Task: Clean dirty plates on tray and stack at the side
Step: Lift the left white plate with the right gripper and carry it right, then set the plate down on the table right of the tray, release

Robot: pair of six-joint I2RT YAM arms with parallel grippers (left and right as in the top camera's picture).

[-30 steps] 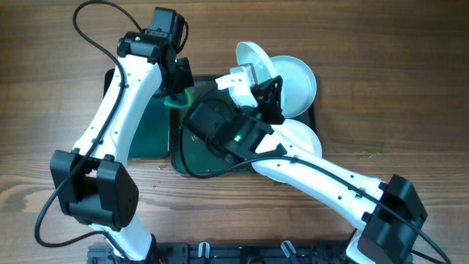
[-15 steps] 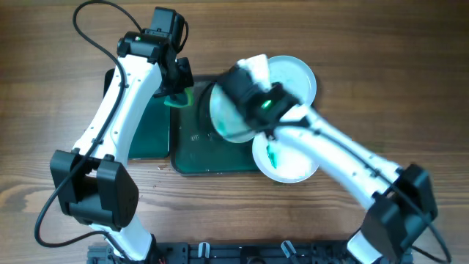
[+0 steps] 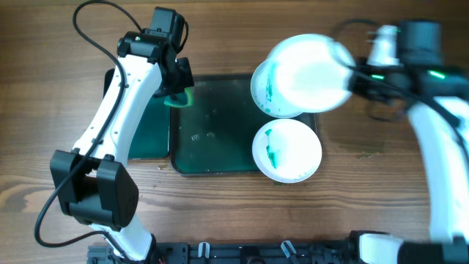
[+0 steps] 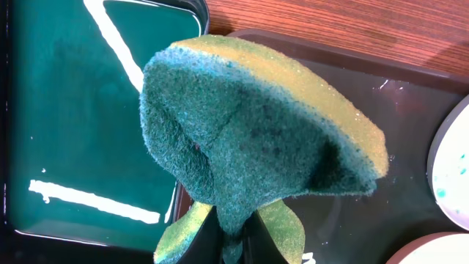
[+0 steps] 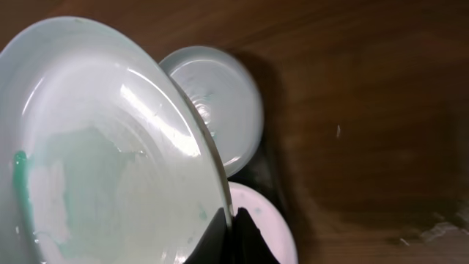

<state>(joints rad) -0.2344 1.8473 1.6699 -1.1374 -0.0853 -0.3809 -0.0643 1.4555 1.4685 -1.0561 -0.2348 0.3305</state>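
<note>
Over the tray (image 3: 212, 139), plate (image 3: 311, 70) in right gripper (image 5: 231, 220)

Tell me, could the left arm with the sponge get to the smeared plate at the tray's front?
Probably yes: bare tray lies between its sponge and the smeared front plate, and the right gripper holds the lifted plate farther back.
</note>
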